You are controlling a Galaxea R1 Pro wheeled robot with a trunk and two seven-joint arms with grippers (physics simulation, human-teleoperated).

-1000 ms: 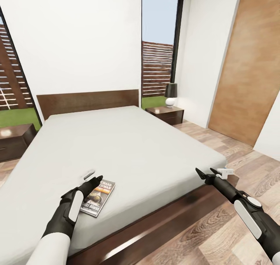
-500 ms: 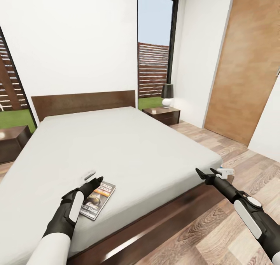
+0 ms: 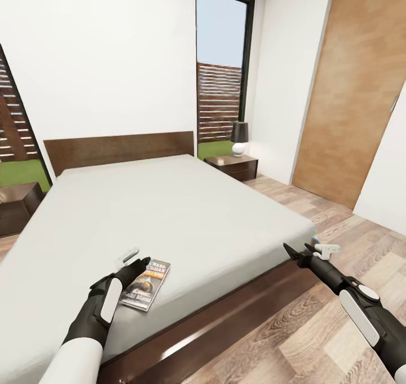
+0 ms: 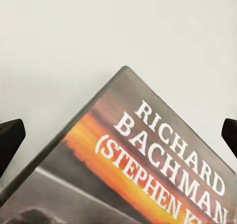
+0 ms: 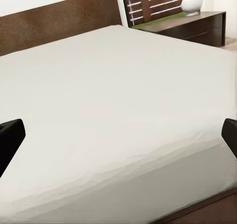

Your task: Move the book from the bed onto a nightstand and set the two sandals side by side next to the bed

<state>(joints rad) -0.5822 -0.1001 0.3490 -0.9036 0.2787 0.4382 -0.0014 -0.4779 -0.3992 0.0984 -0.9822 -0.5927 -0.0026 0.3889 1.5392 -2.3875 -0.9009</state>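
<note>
The book point(image 3: 148, 285), a thin paperback with "Richard Bachman" lettering and an orange band, lies flat on the bed point(image 3: 175, 203) near its foot edge. My left gripper point(image 3: 137, 264) hovers open over the book's corner. In the left wrist view only the book's corner reaches between the spread fingertips point(image 4: 10, 140). My right gripper point(image 3: 299, 251) is open too, held off the bed's foot corner above the floor and aimed at the mattress point(image 5: 123, 100). One nightstand point(image 3: 232, 166) stands at the bed's far right and another nightstand point(image 3: 17, 206) at its left. The sandals are out of view.
A black-shaded lamp with a white base point(image 3: 239, 138) sits on the right nightstand. A brown wooden door point(image 3: 349, 91) is on the right wall. Wood-plank floor point(image 3: 316, 316) runs along the bed's right side and foot. The dark platform base point(image 3: 225, 310) juts out below the mattress.
The whole picture has shifted, so the camera has moved. Both arms hold the same pose, and the left gripper stays over the book's corner.
</note>
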